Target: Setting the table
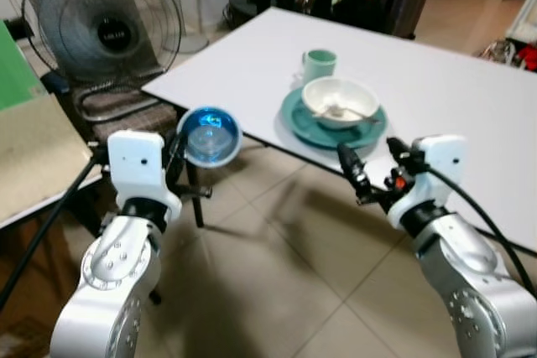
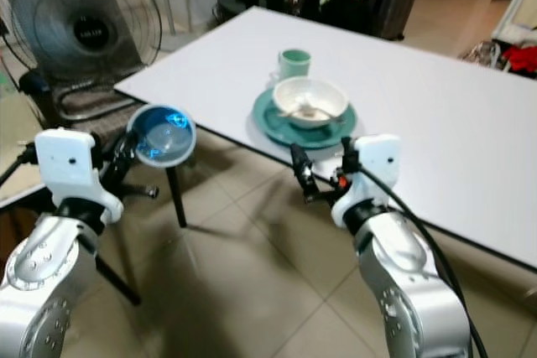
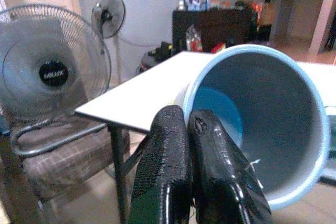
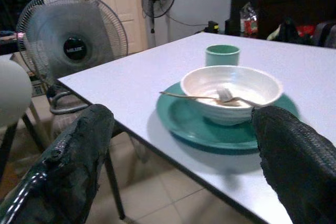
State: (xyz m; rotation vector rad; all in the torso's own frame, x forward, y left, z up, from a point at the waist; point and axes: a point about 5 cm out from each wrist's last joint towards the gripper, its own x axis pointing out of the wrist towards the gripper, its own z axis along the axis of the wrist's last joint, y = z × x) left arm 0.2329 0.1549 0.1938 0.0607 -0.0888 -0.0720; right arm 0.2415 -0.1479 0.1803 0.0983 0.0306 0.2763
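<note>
My left gripper (image 1: 179,150) is shut on the rim of a light blue cup (image 1: 210,135), held on its side in the air just off the white table's (image 1: 436,90) near left corner. In the left wrist view the black fingers (image 3: 181,161) pinch the cup's (image 3: 268,124) rim. A white bowl (image 1: 340,101) with a fork (image 4: 210,97) in it rests on a teal plate (image 1: 306,127) near the table's front edge, with a green mug (image 1: 319,64) behind. My right gripper (image 1: 371,172) is open, well above the table edge just in front of the plate.
A standing fan (image 1: 94,18) sits on a chair (image 1: 113,102) to the left of the table. A second fan (image 3: 108,15) and a dark cabinet (image 3: 220,27) stand at the far wall. Tiled floor (image 1: 277,249) lies below my arms.
</note>
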